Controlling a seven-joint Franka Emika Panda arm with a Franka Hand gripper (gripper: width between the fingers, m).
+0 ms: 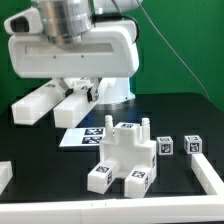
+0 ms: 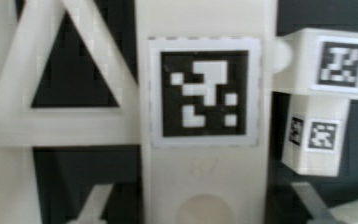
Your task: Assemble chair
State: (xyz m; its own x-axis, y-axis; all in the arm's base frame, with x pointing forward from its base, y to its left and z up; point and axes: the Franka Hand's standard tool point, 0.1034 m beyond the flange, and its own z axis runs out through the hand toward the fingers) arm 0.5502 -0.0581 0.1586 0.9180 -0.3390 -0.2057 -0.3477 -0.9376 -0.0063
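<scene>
In the exterior view, a chunky chair piece (image 1: 124,158) with pegs and tags sits on the black worktop (image 1: 40,160), near the middle of the near edge. A small block (image 1: 165,147) and a second block (image 1: 193,145) stand just beside it, toward the edge on the exterior view's right. The marker board (image 1: 84,136) lies flat behind the chair piece. A long white piece (image 1: 38,103) and its twin (image 1: 75,100) poke out under the robot.

In the wrist view, a white frame (image 2: 51,100) with slanted bars is very close. It has a big tag (image 2: 202,92). I cannot tell if the tool is wide or narrow.
</scene>
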